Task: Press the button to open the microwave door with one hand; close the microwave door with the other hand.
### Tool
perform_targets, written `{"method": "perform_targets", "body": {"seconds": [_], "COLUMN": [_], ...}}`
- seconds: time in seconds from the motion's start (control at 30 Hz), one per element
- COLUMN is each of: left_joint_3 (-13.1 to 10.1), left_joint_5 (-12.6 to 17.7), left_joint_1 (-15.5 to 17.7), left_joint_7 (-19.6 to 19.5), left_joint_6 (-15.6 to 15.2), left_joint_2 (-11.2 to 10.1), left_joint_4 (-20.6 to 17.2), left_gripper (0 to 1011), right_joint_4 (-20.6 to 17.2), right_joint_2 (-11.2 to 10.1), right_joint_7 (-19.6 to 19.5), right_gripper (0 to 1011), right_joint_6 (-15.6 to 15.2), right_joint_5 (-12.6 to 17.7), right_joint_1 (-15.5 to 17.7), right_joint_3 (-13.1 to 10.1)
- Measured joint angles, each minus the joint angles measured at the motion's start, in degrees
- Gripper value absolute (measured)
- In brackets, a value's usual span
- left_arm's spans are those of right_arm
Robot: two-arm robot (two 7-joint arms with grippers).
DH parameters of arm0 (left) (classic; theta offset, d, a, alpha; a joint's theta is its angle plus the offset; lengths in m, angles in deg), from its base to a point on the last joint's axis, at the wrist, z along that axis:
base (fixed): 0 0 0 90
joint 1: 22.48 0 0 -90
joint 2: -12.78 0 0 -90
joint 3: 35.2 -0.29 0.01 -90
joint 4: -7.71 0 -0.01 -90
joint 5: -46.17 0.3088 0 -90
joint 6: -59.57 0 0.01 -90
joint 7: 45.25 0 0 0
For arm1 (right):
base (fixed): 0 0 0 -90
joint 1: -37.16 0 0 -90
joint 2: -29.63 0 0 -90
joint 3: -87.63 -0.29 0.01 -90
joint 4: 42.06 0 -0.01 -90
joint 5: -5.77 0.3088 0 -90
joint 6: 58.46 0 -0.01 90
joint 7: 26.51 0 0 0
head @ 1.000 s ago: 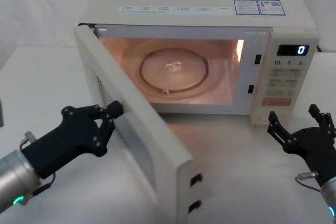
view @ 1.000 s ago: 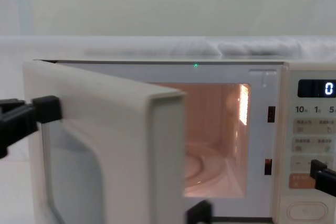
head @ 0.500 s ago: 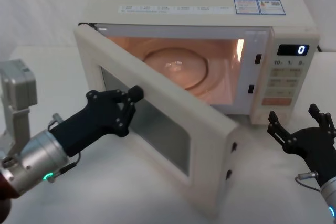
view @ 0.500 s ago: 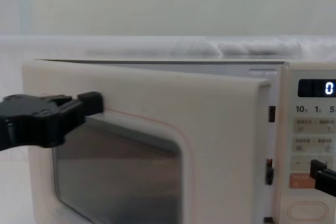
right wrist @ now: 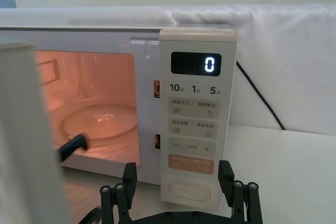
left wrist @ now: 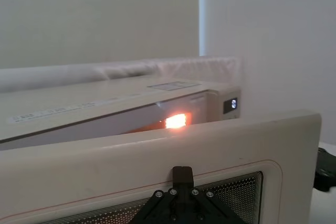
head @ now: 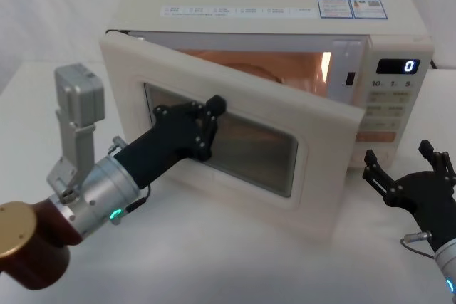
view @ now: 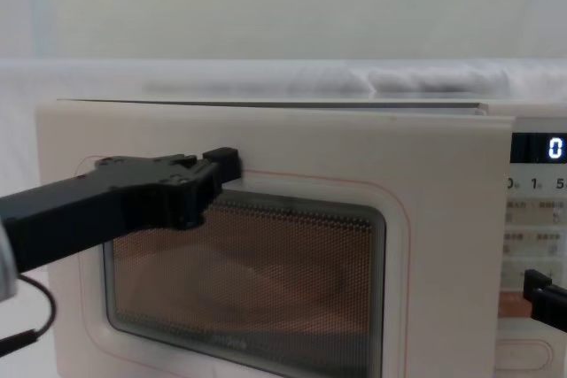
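Black right gripper with fingers spread wide, just before wide oval cream-white button; orange-lit microwave cavity beyond, to one side.

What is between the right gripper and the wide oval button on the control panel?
Nothing: in the right wrist view the right gripper, fingers spread, sits just in front of the button, with only bare air between them.

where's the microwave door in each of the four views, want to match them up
Head view: the microwave door angled across the centre, left gripper against it.
Left wrist view: door spans the lower half.
Right wrist view: its edge at the left border.
Chest view: door covers most of the frame.
Shared landmark: the display reading 0.
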State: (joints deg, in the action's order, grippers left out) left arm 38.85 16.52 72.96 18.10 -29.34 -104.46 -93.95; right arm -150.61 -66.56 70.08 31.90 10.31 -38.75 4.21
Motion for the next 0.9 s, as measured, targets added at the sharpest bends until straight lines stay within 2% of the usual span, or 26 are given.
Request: {"method": "perform_targets", "body": {"seconds": [0.2, 0.4, 0.9], "left_joint_3": [-1.5, -2.0, -3.6], "left_joint_5": [0.5, 0.7, 1.2], "left_joint_1": [1.4, 1.9, 2.6], "left_joint_7": [2.0, 3.5, 3.9], "left_joint_6": [0.4, 0.8, 0.2], "left_joint_2": [1.8, 3.0, 3.5], "left_joint_4": [1.5, 1.7, -0.2], "left_gripper": [0, 0, 0], "right_joint_4": [0.0, 0.0, 0.0], "right_joint_2": [0.0, 0.0, 0.0], "right_joint_7": [0.0, 0.0, 0.0], "right_gripper": [1002, 1002, 1002], "right_joint_6": [0.0, 0.0, 0.0], "right_joint_5": [0.0, 0.0, 0.0], "right_joint_1": [0.0, 0.0, 0.0], "right_joint_3": [0.0, 0.0, 0.0]}}
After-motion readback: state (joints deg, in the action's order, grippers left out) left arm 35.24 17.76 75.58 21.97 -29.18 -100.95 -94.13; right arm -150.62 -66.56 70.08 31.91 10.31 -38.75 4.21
